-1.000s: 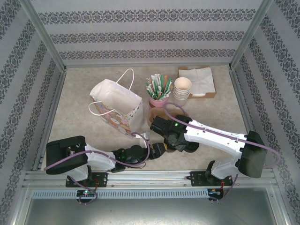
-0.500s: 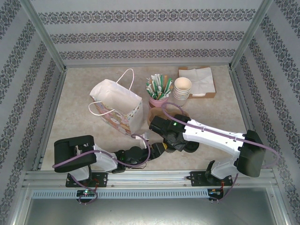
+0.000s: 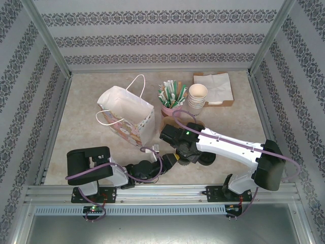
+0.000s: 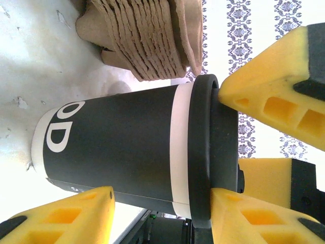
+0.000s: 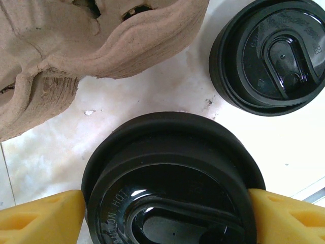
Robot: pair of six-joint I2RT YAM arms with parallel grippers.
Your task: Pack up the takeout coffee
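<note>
Right fingers [image 5: 40,218] | takeout coffee [image 5: 172,193] between them | touching lid both sides

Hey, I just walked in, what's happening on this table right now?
Both arms are at one coffee cup standing on the table by a stack of cardboard carriers. The right gripper is above it, a finger on each side of its black lid. The left gripper is close at the cup's side; its grip is unclear. The cup isn't in the paper bag yet.
</note>
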